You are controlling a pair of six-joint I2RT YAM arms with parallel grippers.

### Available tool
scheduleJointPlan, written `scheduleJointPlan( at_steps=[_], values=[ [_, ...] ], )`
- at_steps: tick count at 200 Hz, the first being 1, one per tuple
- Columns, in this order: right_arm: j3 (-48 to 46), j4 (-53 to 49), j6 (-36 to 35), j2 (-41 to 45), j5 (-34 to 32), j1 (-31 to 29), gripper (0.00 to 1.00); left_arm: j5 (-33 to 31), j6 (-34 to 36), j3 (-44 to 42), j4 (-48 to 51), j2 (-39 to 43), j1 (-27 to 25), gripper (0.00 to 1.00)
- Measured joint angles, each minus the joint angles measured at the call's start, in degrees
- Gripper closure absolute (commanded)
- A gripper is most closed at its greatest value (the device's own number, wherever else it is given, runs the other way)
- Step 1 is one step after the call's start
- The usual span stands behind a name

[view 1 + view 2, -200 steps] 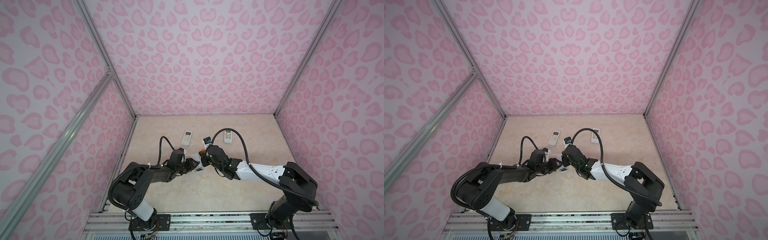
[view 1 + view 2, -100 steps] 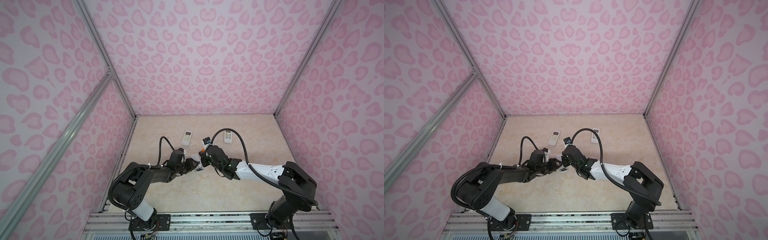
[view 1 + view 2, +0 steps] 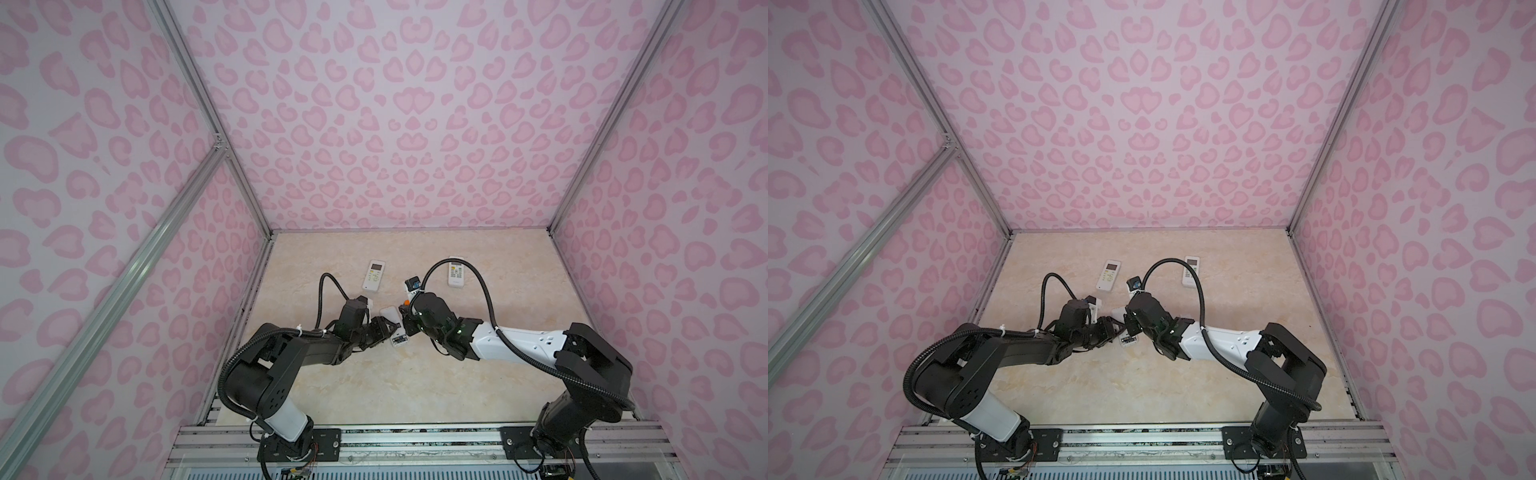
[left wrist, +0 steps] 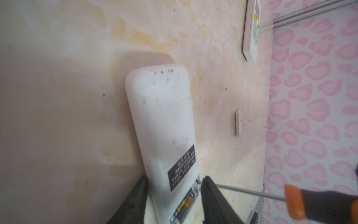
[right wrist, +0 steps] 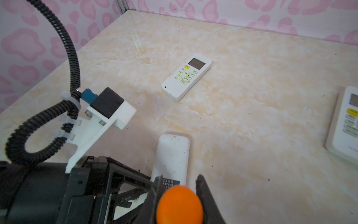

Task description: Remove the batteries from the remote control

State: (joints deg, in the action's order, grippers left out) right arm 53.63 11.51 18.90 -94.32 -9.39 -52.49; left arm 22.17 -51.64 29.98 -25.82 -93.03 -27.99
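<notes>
A white remote control (image 4: 164, 120) lies back-up on the table, and my left gripper (image 4: 174, 186) is closing across its lower end. The battery bay there is uncovered, and black batteries (image 4: 184, 202) with gold marks show inside it. My right gripper (image 5: 179, 189) is shut on an orange-and-black screwdriver (image 5: 179, 205). The screwdriver's metal shaft (image 4: 242, 191) reaches in from the side, with its tip at the bay's edge. In both top views the left gripper (image 3: 390, 327) and the right gripper (image 3: 405, 316) meet over this remote (image 3: 1128, 340) at mid-table.
Two more white remotes lie face-up farther back, one on the left (image 3: 374, 276) and one on the right (image 3: 456, 271). A small white cover (image 4: 238, 123) rests on the table beside the face-down remote. Pink patterned walls enclose the table.
</notes>
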Motion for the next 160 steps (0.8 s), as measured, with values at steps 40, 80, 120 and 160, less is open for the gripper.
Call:
scheduleJointPlan(
  at_steps=[40, 80, 120, 160],
  values=[
    [0.0, 0.9, 1.2, -0.4, 0.0, 0.3, 1.00, -0.2, -1.0, -1.0, -1.7, -0.4, 0.1, 0.63],
    [-1.4, 3.7, 5.1, -0.6, 2.0, 2.0, 1.00, -0.3, -3.2, -2.8, -4.1, -0.7, 0.1, 0.76],
    [-3.6, 7.2, 9.4, -0.6, 4.8, 3.9, 1.00, -0.4, -5.2, -4.3, -6.5, -0.8, 0.1, 0.78],
    [-5.9, 10.7, 13.5, -0.4, 6.7, 5.5, 1.00, -0.5, -6.6, -5.5, -8.6, -1.0, 0.1, 0.79]
  ],
)
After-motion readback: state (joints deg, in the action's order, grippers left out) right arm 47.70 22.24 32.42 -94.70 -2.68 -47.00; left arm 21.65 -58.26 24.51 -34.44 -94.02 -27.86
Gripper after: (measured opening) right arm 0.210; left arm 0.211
